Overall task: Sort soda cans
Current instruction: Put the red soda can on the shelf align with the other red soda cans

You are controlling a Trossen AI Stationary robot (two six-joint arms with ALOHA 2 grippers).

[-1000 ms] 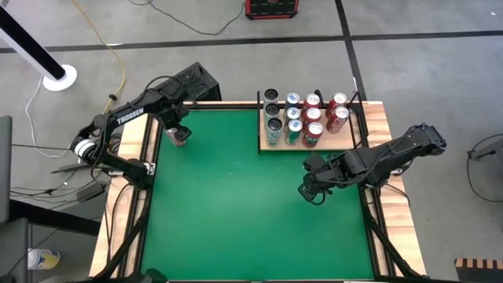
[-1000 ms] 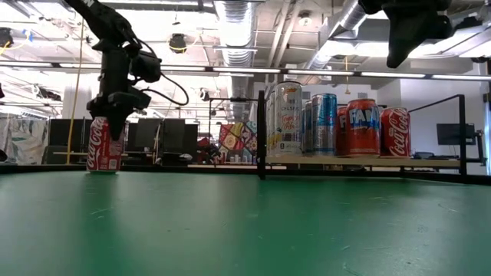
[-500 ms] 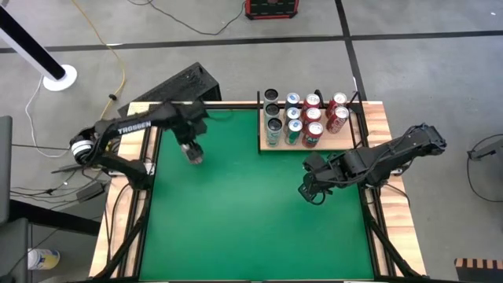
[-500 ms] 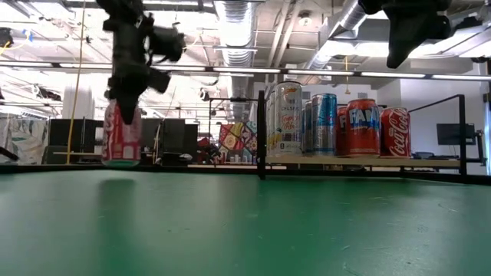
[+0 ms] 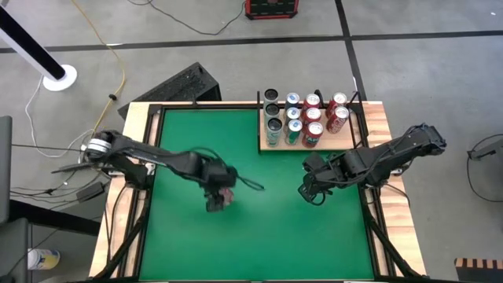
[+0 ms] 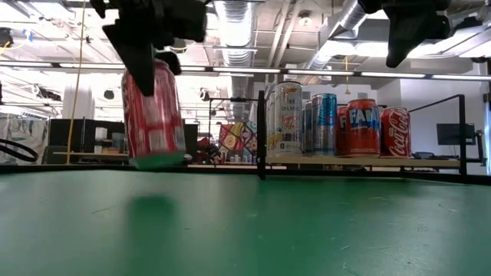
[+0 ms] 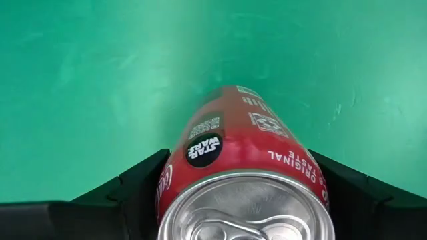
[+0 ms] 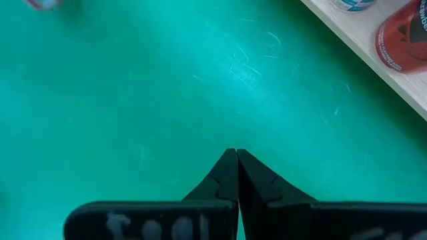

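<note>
Left gripper (image 7: 237, 180) is clamping a red cylindrical metal soda can (image 7: 243, 160) by its sides, carrying it clear above the green table mat (image 5: 259, 228), toward the middle of the table. Right gripper (image 8: 237, 175) is waiting pinched closed, empty. Low view is showing the can's lift; wrist view its silver top
</note>
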